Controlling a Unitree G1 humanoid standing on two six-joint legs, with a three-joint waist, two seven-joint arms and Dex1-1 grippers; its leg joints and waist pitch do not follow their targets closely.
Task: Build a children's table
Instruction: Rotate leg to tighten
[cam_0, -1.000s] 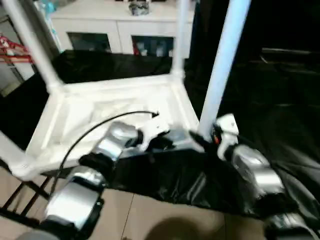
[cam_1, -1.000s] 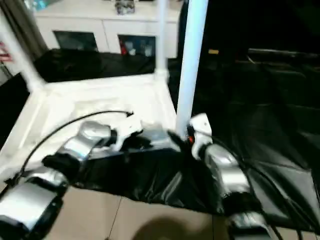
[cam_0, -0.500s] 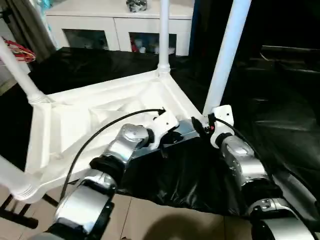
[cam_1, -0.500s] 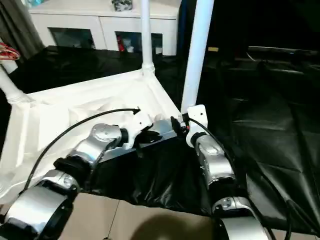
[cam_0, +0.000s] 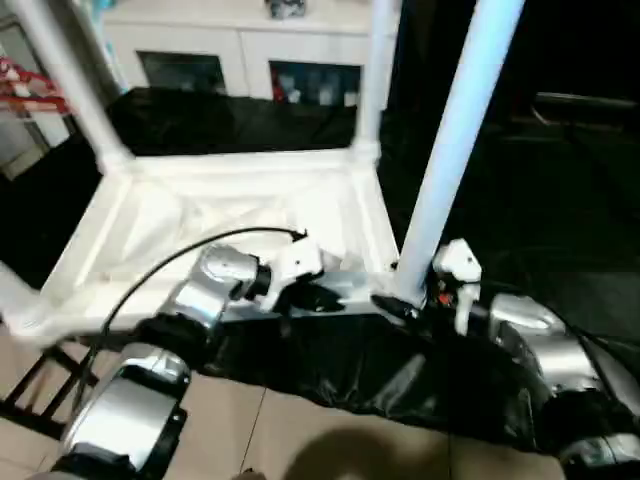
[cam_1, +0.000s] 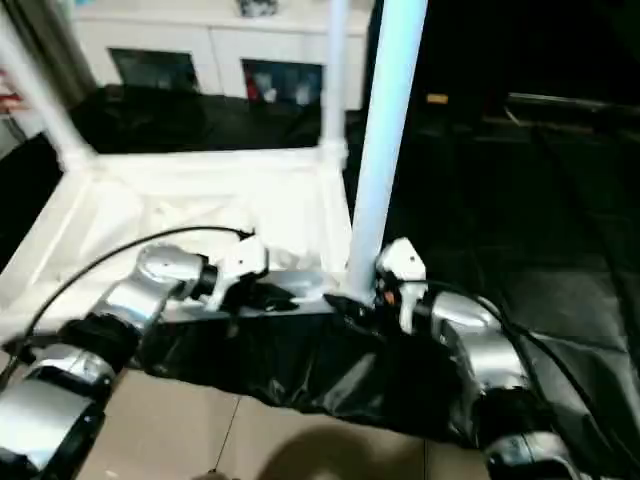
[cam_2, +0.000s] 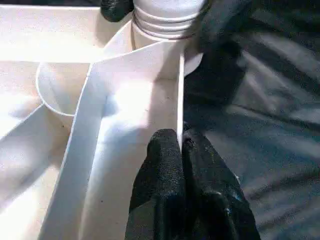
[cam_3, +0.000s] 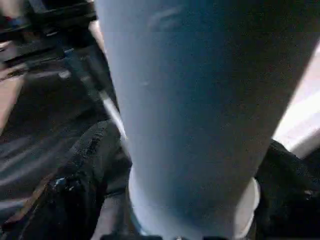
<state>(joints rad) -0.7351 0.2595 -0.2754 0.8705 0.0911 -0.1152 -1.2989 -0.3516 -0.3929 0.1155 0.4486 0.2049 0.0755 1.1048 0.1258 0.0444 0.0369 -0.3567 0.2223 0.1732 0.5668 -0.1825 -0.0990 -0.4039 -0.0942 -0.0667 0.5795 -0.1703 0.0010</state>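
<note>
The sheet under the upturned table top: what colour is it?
Black, glossy and wrinkled sheet; clearest in the left eye view.

No text, label, brand, number or sign can be read in any of the views. The white tabletop (cam_0: 240, 215) and its legs (cam_0: 455, 150) carry no printing that shows. The small things behind the glass doors of the cabinet (cam_0: 250, 60) are too blurred for reading any lettering.
</note>
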